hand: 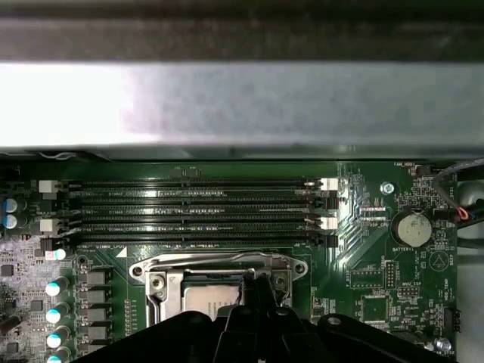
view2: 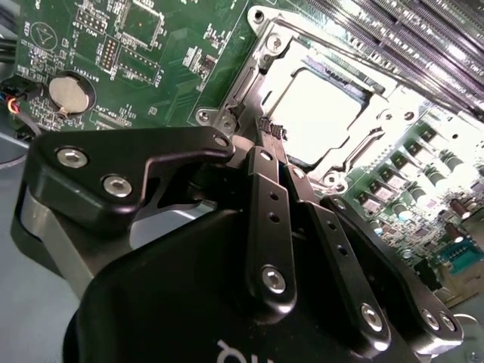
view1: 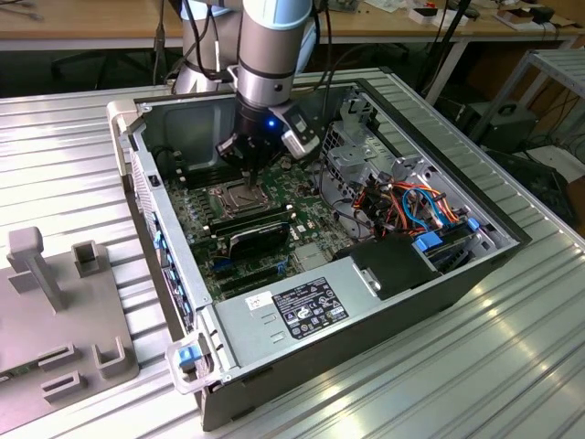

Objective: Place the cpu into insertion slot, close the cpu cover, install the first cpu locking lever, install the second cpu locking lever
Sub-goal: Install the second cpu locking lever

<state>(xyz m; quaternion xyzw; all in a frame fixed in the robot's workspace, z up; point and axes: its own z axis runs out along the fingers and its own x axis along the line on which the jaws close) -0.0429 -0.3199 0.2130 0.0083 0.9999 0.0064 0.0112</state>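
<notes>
Ribbed aluminium table (view1: 512, 366) carries open computer case (view1: 411, 320); wooden desk (view1: 110, 18) behind. Gripper (view2: 268, 127) clenched, tips near cpu (view2: 314, 113).

computer case (view1: 384, 338): centre of the exterior view, on the table (view1: 512, 366)
fixture (view1: 55, 302): lower left of the exterior view, beside the case
insertion slot (view1: 218, 194): on the board inside the case, left of centre
cpu (view2: 314, 106): in the slot, under the cpu cover (hand: 219, 267)
memory slots (hand: 197, 212): just beside the slot
gripper (view1: 249, 167): above the slot's edge
</notes>
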